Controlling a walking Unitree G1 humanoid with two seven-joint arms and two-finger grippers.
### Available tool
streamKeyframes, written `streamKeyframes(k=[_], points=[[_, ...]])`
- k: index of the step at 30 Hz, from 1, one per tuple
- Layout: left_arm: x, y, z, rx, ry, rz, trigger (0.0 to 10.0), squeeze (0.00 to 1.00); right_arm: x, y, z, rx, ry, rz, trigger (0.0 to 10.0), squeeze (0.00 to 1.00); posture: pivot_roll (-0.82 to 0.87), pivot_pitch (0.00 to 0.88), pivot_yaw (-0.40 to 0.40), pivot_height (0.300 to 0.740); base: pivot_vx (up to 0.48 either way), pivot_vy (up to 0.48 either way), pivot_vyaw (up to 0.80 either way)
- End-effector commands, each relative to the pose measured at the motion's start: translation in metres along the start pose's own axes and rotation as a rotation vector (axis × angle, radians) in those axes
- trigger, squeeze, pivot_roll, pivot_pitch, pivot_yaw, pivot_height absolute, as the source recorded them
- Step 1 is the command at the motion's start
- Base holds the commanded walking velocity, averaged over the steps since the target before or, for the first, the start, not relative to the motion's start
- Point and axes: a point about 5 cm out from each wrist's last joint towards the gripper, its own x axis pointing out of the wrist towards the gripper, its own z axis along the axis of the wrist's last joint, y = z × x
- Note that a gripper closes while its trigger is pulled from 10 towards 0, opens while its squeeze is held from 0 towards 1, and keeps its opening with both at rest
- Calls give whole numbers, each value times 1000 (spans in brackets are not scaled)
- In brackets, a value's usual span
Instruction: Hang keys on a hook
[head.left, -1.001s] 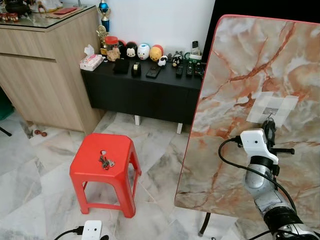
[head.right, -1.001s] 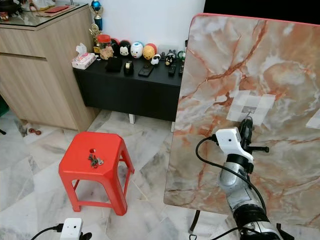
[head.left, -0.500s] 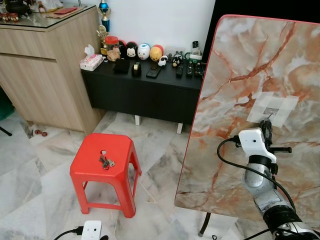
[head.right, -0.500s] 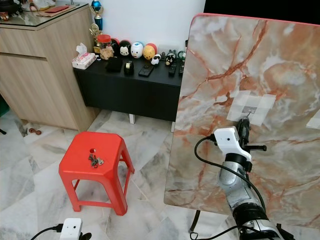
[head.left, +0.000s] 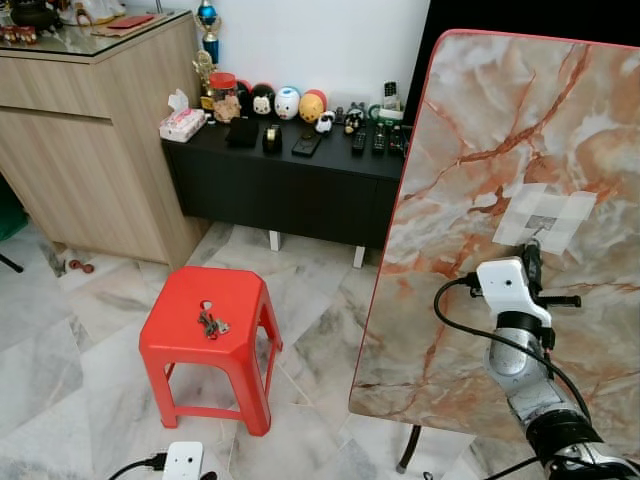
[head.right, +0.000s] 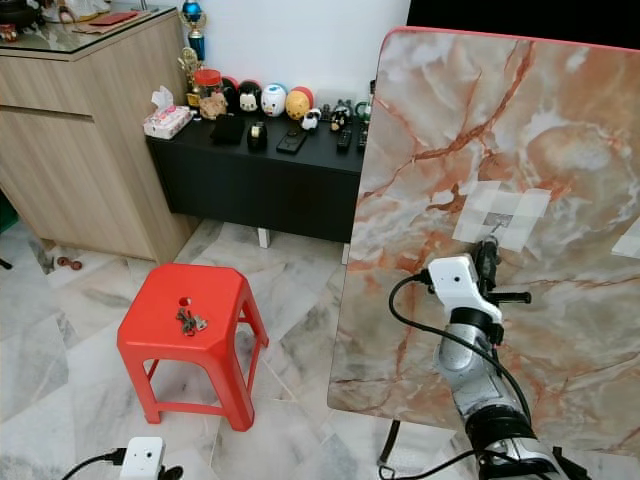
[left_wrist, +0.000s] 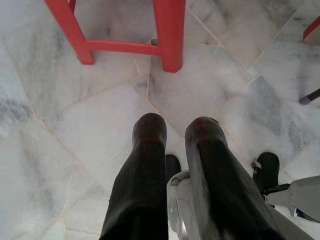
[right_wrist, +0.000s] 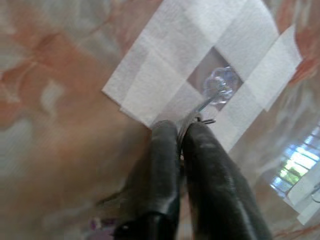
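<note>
One bunch of keys (head.left: 211, 324) lies on the seat of a red stool (head.left: 180, 335) in the left eye view, at about eight o'clock in the picture, well apart from the work. At three o'clock stands a tilted marble board (head.left: 470, 150) with a cross of white tape (head.left: 545, 215) on it. The right hand (head.left: 533, 252) is raised against the board, its tips just under the tape, at six o'clock from it. A low black table (head.left: 300, 180) with toys and remotes stands against the wall at twelve o'clock.

The right eye view gives the same layout: keys on the stool at eight o'clock, right hand at the tape at three o'clock.

In the left wrist view the left hand (left_wrist: 175, 132) hangs idle over the marble floor (left_wrist: 60, 125), its two fingers a little apart and holding nothing, with the stool's legs beyond them.

In the right wrist view the right hand's fingers (right_wrist: 165, 150) are pressed together on a thin metal loop (right_wrist: 196, 108). The loop reaches from the tips to a clear hook (right_wrist: 220, 84) at the middle of the tape. I cannot tell whether it is over the hook or just touching it, nor whether any key hangs from it.

My reading is that the task is at its last step for what the right hand carries: the loop has to settle on the hook and the fingers have to let go. The bunch on the stool is untouched, so if that is the one meant, picking it up and hanging it are both left.
</note>
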Motion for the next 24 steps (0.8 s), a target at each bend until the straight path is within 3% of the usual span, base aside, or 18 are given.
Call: streamKeyframes(k=[1,9,14,15,16,17,22,24], points=[[-2,1,-6,16,34,-6,10000,0,3,0,2,13,-1,4,10000,1000,181,0,-78,740,0,0,0],[-1,0,-6,18,36,-8,10000,0,-5,12,6,78,-17,85,10000,1000,178,0,-77,740,0,0,0],[-1,-1,-6,17,39,-12,10000,0,-18,21,6,116,-42,164,10000,1000,176,1,-78,740,0,0,0],[-1,-1,-6,17,39,-13,10000,0,-21,22,5,119,-48,178,10000,859,176,1,-78,740,0,0,0],[-1,-1,-6,17,39,-13,10000,0,-22,23,5,122,-51,188,10000,859,175,1,-79,740,0,0,0],[-1,-1,-7,18,39,-14,10000,0,-27,24,4,142,-61,218,10000,0,174,0,-79,740,0,0,0],[-1,-2,-7,19,39,-16,10000,0,-40,33,-2,199,-42,317,10000,0,172,0,-81,740,0,0,0],[-1,-2,-7,18,39,-17,10000,0,-59,51,-14,260,70,487,10000,0,170,0,-81,740,0,0,0]])
